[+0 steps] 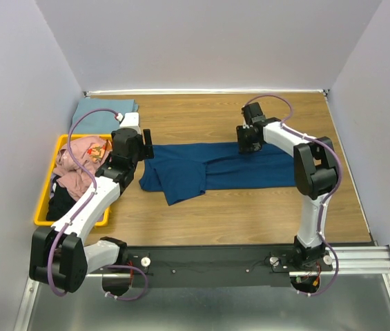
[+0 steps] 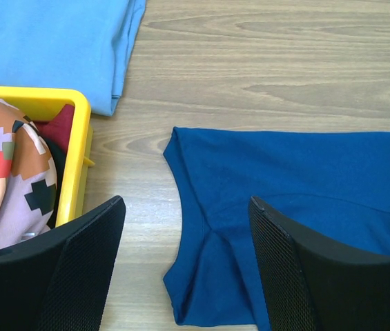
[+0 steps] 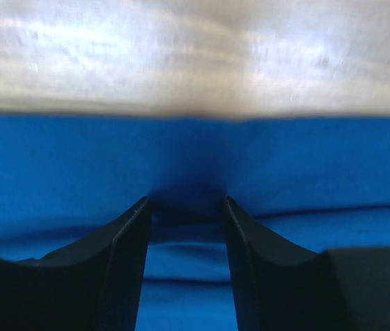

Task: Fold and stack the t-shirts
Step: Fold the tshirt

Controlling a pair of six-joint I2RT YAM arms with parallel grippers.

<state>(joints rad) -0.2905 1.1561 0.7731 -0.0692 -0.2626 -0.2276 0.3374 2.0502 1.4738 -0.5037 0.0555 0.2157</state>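
Lying flat across the middle of the top view on the wood tabletop [image 1: 250,214]: the dark blue t-shirt [image 1: 215,169], with its left end doubled over into a point toward the lower left.

Pressing down on the shirt's far edge, upper centre of the frame: the right tool [image 3: 186,201]. Standing about half apart, fingertips touching the cloth and framing a small dark pucker, lifting nothing. Rising from the lower right, bending at the right edge, reaching up and left to the shirt.

Hovering over the shirt's left end: the left tool [image 2: 184,207]. Gaping wide, gripping nothing, straddling the cloth's edge and bare wood. Stretching from the lower left up over the yellow bin [image 1: 43,207], wrist turning right.

Sitting in the bin: a pink patterned t-shirt [image 1: 77,162] and a black one [image 1: 60,200]. Resting folded at the upper left, just beyond the bin: a pale blue t-shirt [image 1: 103,114].
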